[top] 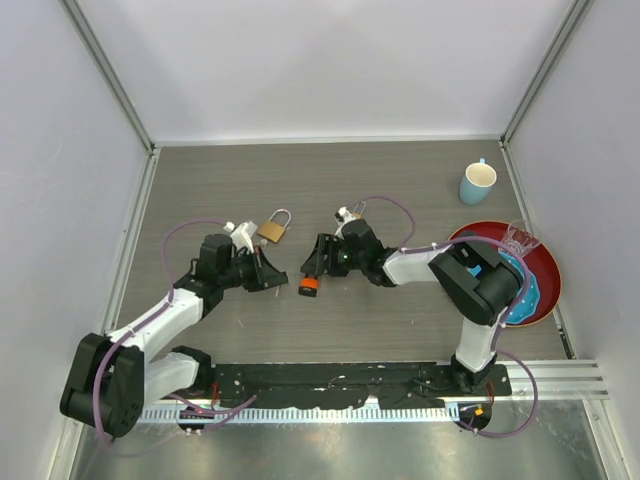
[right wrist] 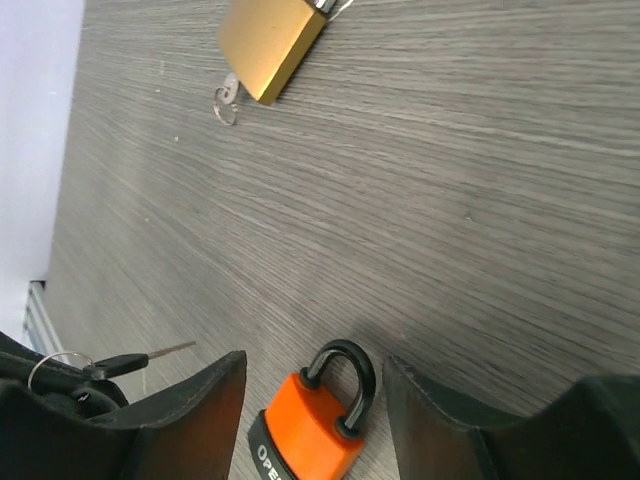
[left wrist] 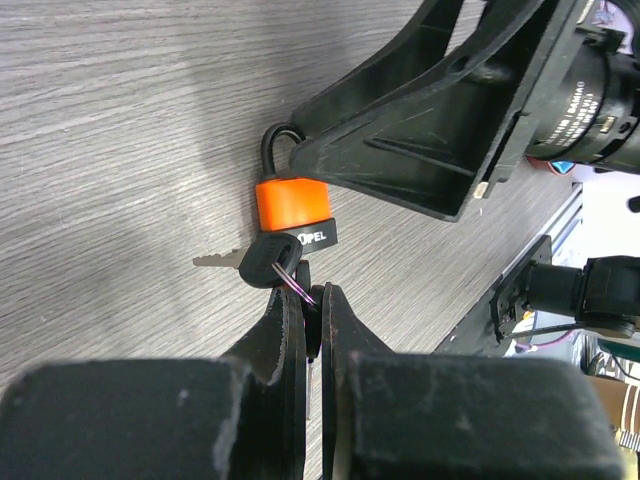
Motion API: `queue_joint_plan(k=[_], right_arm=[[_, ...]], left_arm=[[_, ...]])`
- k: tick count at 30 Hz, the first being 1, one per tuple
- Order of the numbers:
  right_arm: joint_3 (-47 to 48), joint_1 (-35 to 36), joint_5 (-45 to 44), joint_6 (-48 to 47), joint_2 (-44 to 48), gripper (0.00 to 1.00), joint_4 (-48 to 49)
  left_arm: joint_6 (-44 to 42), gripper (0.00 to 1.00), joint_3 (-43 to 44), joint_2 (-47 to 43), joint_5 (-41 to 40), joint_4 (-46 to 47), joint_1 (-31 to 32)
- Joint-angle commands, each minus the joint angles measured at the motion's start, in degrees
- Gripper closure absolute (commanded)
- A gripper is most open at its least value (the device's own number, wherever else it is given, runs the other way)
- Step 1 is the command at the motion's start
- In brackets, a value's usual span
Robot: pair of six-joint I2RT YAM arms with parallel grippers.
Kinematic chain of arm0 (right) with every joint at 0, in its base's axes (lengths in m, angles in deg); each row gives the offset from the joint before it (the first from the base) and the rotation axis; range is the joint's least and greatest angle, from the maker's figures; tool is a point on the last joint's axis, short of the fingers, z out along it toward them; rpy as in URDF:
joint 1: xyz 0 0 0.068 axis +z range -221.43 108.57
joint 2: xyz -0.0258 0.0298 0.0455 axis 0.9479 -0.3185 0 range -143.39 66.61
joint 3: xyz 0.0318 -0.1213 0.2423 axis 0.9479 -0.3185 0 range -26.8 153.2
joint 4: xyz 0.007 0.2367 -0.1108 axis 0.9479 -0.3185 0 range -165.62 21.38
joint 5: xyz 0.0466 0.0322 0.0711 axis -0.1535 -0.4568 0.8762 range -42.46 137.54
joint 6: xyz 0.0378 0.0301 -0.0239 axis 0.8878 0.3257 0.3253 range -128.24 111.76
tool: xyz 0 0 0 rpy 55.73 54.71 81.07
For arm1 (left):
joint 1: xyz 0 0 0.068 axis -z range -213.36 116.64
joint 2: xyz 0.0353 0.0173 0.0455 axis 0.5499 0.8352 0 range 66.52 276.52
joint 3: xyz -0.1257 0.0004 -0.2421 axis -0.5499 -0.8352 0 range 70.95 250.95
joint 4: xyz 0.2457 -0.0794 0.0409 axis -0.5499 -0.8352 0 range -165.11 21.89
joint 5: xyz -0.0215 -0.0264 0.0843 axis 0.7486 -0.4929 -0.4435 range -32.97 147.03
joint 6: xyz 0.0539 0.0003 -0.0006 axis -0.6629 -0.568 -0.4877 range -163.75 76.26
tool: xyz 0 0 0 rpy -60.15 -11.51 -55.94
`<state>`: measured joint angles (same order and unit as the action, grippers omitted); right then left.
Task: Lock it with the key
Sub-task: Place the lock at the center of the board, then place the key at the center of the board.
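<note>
An orange padlock (top: 308, 286) with a black shackle lies flat on the table between my two grippers. In the right wrist view my right gripper (right wrist: 315, 368) is open, one finger on each side of the orange padlock (right wrist: 305, 432), not clamping it. In the left wrist view my left gripper (left wrist: 308, 302) is shut on a black-headed key (left wrist: 313, 325). A second key (left wrist: 262, 262) hangs from the same ring, clear of the orange padlock (left wrist: 293, 204). From above, the left gripper (top: 272, 275) is just left of the padlock and the right gripper (top: 313, 264) is over its top.
A brass padlock (top: 272, 230) with a small key ring lies behind the left gripper and shows in the right wrist view (right wrist: 270, 40). A small brass padlock with a silver shackle lies behind the right gripper. A blue mug (top: 478, 182) and a red plate (top: 545, 295) stand at the right.
</note>
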<state>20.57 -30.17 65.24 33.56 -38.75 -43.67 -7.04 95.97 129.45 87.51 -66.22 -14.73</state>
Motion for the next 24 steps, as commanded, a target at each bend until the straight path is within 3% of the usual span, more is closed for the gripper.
queue_joint_plan(k=[1, 6, 9, 17, 24], right_arm=[[0.96, 0.14, -6.7, -3.74, 5.15, 0.36, -6.84], [0.0, 0.14, -8.63, -5.06, 9.03, 0.24, -8.33], [-0.09, 0.05, -8.29, -5.68, 10.7, 0.21, -9.04], [0.7, 0.14, -4.87, -4.89, 9.39, 0.23, -11.32], [0.96, 0.14, -3.02, -1.72, 5.43, 0.35, -9.92]], left_arm=[[-2.51, 1.0, 1.0, 1.22, -0.33, 0.4, -0.26], [-4.8, 1.0, 2.75, 3.15, 0.72, -0.04, -0.26], [-7.26, 1.0, 4.16, 4.74, 1.42, -1.27, -0.26], [-10.78, 1.0, 7.68, 11.67, 2.39, -1.71, -0.18], [-10.69, 0.94, 10.05, 18.7, 3.1, -0.66, 2.37]])
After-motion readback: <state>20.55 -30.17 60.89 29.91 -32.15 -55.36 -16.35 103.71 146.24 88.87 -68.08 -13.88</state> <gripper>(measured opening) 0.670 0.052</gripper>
